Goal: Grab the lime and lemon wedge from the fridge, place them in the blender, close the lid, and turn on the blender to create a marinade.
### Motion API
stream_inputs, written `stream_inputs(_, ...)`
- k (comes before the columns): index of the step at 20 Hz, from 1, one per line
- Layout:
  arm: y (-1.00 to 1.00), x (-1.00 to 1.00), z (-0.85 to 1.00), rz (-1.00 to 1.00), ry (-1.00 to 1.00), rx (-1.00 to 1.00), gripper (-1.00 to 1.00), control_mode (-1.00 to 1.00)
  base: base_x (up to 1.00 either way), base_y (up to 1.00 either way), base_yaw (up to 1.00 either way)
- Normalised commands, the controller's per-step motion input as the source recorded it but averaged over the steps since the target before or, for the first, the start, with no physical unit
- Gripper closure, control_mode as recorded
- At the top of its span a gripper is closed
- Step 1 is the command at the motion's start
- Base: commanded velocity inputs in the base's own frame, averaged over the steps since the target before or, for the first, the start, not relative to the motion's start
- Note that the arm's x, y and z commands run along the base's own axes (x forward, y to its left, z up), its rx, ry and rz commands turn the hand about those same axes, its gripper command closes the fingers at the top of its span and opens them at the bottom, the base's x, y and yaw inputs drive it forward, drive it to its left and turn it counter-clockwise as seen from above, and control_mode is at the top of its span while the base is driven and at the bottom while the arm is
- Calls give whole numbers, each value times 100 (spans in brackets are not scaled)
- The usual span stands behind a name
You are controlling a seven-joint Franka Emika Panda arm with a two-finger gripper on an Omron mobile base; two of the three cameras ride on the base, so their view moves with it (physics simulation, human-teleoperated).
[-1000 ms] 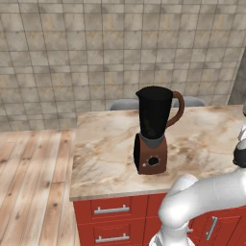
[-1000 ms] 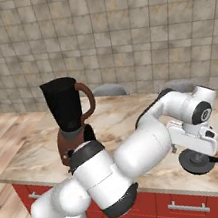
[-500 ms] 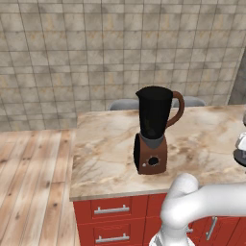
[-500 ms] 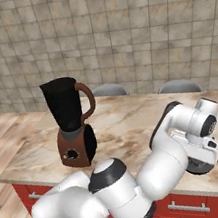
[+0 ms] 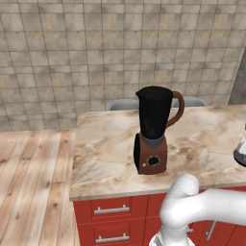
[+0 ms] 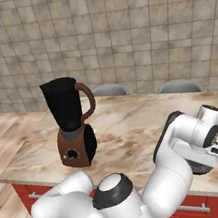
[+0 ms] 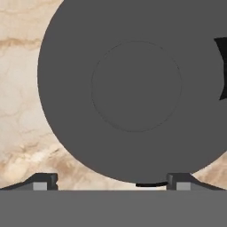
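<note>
The 2 base views look forward and down at the blender (image 5: 154,129) on the table (image 5: 105,153) from the same side, at slightly different angles. The hand view looks straight down, very near the lid (image 7: 133,88).

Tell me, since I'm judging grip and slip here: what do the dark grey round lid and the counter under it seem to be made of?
The dark grey round lid looks like matte plastic or rubber: flat, even colour, no glare, a faint raised centre disc. The beige veined countertop looks like polished marble or stone laminate: brown veining and a smooth surface. As it is rendered, neither is certain.
</note>
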Motion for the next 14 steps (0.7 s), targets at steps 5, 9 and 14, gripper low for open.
stream_inputs(5,1,4,0,0,0,-3,-100,-100,0,0,0)
stream_inputs(9,-3,0,1,-1,-11,-7,-100,-100,0,0,0)
stream_inputs(14,-1,15,1,-1,-8,-9,-100,-100,0,0,0)
